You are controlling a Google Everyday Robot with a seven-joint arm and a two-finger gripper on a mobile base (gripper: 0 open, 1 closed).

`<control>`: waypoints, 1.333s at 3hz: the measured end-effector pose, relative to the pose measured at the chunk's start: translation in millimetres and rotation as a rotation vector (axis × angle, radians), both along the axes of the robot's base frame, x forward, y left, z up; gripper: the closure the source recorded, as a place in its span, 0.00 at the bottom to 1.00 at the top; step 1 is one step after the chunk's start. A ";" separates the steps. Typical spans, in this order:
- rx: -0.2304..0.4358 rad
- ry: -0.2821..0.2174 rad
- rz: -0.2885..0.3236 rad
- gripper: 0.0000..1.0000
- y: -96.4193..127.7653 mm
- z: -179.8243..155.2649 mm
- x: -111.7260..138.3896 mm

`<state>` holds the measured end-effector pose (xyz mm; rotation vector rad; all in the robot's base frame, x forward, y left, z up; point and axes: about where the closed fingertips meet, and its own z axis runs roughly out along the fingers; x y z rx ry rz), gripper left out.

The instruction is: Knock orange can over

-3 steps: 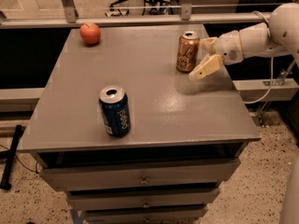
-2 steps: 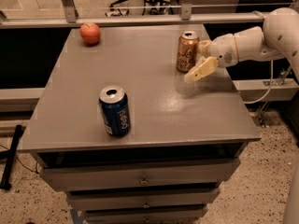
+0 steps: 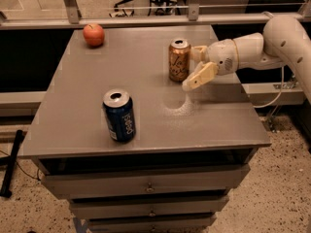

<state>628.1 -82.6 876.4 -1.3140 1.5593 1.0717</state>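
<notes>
Camera view, end effector beside orange can

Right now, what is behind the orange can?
Behind the orange can only bare table shows, running to its far edge. The patch right behind the can is covered by it. The gripper is not behind: it sits beside the can, on its right in view, fingers open.

Lettering on two cans, only one legible.
The blue can, lower left of centre on the surface, carries white "pepsi" running along its side. The orange can, upper centre, bears dark cursive script that cannot be read; the pincer, fingers apart, sits just right of it.
</notes>
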 end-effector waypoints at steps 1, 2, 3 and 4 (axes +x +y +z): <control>0.054 -0.003 0.060 0.00 16.3 14.8 -17.2; 0.086 -0.014 0.099 0.00 25.8 26.9 -27.4; 0.097 -0.024 0.117 0.00 30.0 32.9 -31.9; 0.094 -0.034 0.120 0.00 29.7 33.1 -30.7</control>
